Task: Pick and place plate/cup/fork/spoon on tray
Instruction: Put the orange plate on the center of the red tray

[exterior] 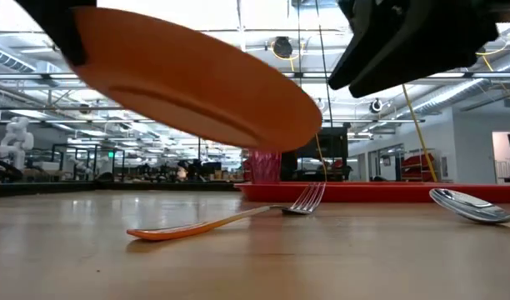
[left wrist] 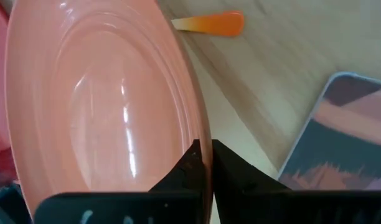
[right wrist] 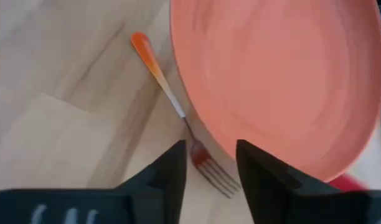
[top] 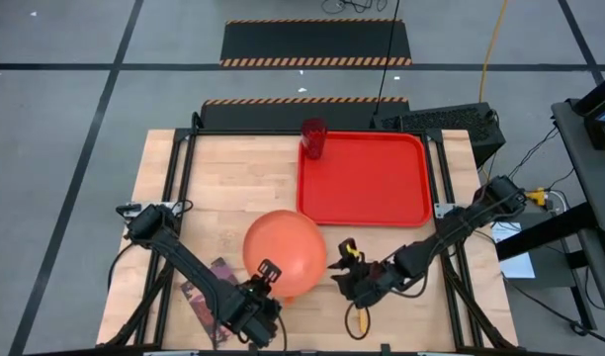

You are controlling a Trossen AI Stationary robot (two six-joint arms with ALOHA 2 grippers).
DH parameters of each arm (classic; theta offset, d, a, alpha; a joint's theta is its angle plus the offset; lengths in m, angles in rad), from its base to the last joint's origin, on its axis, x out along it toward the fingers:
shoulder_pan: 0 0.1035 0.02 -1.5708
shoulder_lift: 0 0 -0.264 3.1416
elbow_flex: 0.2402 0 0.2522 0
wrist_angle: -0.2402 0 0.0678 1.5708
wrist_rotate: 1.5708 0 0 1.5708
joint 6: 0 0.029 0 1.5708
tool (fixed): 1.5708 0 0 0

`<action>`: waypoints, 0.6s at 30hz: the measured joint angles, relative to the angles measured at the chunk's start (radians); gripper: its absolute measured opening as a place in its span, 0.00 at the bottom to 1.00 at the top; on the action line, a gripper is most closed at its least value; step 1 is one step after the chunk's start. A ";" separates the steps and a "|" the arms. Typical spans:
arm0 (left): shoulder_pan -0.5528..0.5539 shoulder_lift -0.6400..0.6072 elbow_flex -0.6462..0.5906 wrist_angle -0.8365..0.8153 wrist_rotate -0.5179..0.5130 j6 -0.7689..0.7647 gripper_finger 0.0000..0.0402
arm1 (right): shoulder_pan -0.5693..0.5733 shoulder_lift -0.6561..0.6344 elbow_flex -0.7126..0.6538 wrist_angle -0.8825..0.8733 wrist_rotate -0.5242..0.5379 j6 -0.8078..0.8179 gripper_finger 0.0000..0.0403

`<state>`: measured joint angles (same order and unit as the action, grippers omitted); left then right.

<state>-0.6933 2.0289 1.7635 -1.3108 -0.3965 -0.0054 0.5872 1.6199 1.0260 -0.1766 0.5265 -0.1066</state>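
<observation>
Left gripper (top: pixel 270 272) pinches the rim of the plate (top: pixel 285 254), held tilted off the table. The tray (top: pixel 367 213), at one o'clock from it, holds the cup (top: pixel 313 137). Right gripper (right wrist: pixel 210 163) hangs open over the fork (right wrist: pixel 178 112). Next, likely: carry the plate to the tray.

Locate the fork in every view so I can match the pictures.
High view: hidden beneath the plate.
Low view: the fork lies on the table, lower centre, under the raised plate.
Left wrist view: only the handle tip, top centre.
Right wrist view: centre-left, beside the plate.
Shared landmark: the plate.
</observation>
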 joint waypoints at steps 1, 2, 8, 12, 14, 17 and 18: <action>0.001 0.000 0.006 0.000 0.000 0.019 0.04 | 0.005 0.000 0.000 -0.001 0.017 -0.017 0.36; 0.002 0.000 0.011 0.000 0.001 0.039 0.03 | 0.008 0.000 0.000 0.000 0.024 -0.033 0.38; 0.023 0.000 0.020 -0.003 0.035 0.102 0.03 | 0.001 0.015 0.000 0.005 0.001 -0.066 0.44; 0.035 0.000 0.020 -0.002 0.036 0.129 0.04 | 0.002 0.055 0.000 0.033 -0.005 -0.120 0.41; 0.039 0.000 0.020 -0.003 0.038 0.131 0.02 | 0.002 0.072 0.000 0.052 0.002 -0.147 0.39; 0.039 0.000 0.020 -0.002 0.039 0.131 0.02 | 0.001 0.093 0.000 0.088 0.036 -0.178 0.33; 0.040 0.000 0.020 -0.002 0.038 0.132 0.03 | 0.002 0.098 0.000 0.095 0.050 -0.193 0.31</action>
<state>-0.6537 2.0289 1.7832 -1.3129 -0.3584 0.1264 0.5889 1.7177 1.0256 -0.0819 0.5761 -0.2999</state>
